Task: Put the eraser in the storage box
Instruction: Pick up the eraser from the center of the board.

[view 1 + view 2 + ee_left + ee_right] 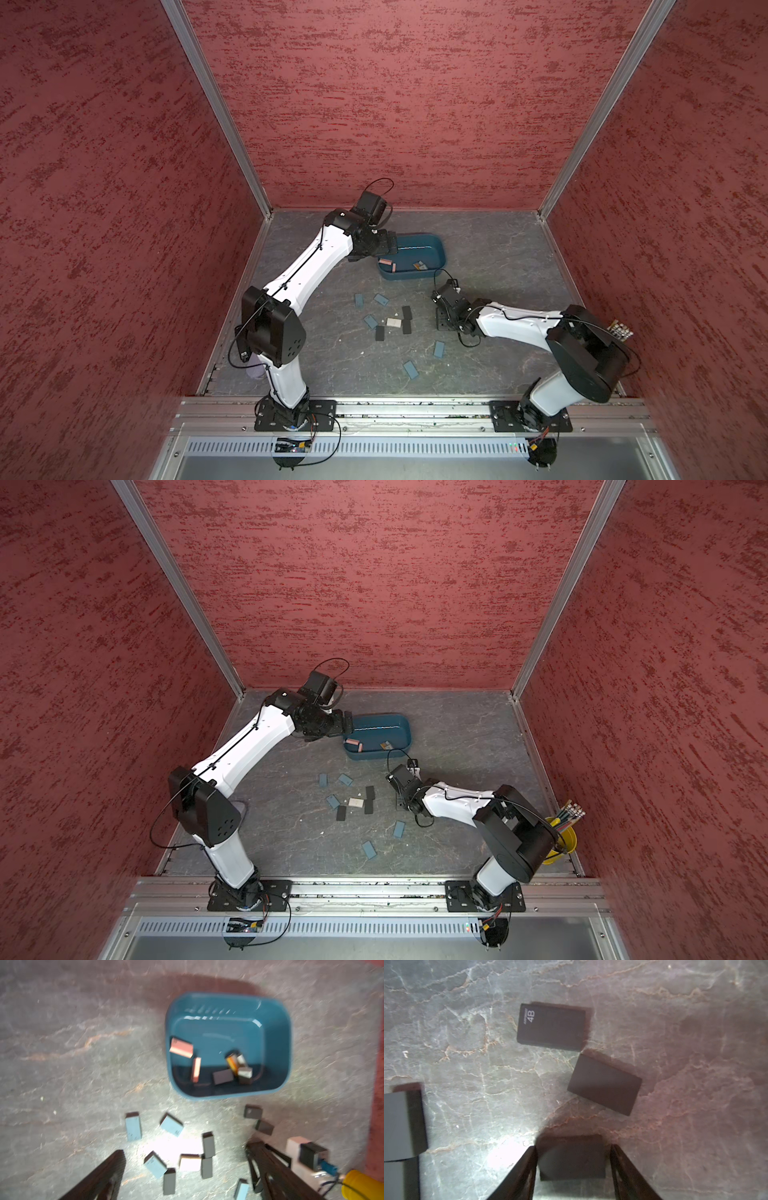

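The storage box (432, 249) (399, 729) (276, 1043), a dark teal tub, sits near the back of the table in both top views. It holds several erasers, among them a pink eraser (181, 1047) (385, 262) at the end nearest my left gripper. My left gripper (390, 245) (185, 1149) hangs over that end, open wide and empty. My right gripper (440, 320) (573, 1147) is down at the table, its jaws on either side of a dark eraser (572, 1159). One finger touches the eraser and a thin gap shows at the other.
Several loose erasers lie mid-table: blue ones (359, 301) (439, 349), a white one (393, 322) and black ones (406, 312) (551, 1026) (604, 1084). A yellow pencil cup (561, 841) stands at the right edge behind the right arm's base. Red walls enclose three sides.
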Controlling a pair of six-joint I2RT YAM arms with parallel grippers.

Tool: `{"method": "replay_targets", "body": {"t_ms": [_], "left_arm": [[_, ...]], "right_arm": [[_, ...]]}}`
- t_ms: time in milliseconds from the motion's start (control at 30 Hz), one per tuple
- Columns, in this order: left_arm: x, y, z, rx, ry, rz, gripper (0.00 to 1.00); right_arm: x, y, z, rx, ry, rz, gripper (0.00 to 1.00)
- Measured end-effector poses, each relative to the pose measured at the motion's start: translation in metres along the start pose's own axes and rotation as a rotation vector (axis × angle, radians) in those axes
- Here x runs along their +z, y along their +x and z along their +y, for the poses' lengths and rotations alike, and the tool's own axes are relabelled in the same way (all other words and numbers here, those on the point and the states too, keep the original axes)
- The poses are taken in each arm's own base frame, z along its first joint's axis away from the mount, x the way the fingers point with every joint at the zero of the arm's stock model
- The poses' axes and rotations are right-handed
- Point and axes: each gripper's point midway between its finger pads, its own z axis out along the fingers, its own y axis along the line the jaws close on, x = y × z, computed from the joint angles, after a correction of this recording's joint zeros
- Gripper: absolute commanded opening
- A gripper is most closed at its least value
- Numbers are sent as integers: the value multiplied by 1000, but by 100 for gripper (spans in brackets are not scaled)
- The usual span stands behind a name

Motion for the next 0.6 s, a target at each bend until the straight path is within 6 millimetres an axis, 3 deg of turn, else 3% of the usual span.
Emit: {"method": "replay_targets", "body": {"t_ms": [133,433,600], "left_arm": [[1,28,23,0,-46,35,100],[-23,78,76,-39,-83,8,100],[-24,104,94,-70,-79,6,100]], "right_arm": [[1,-1,2,-3,2,3,50],[1,-1,4,-10,9,8,41],[1,-1,4,-10,11,8,41]]}}
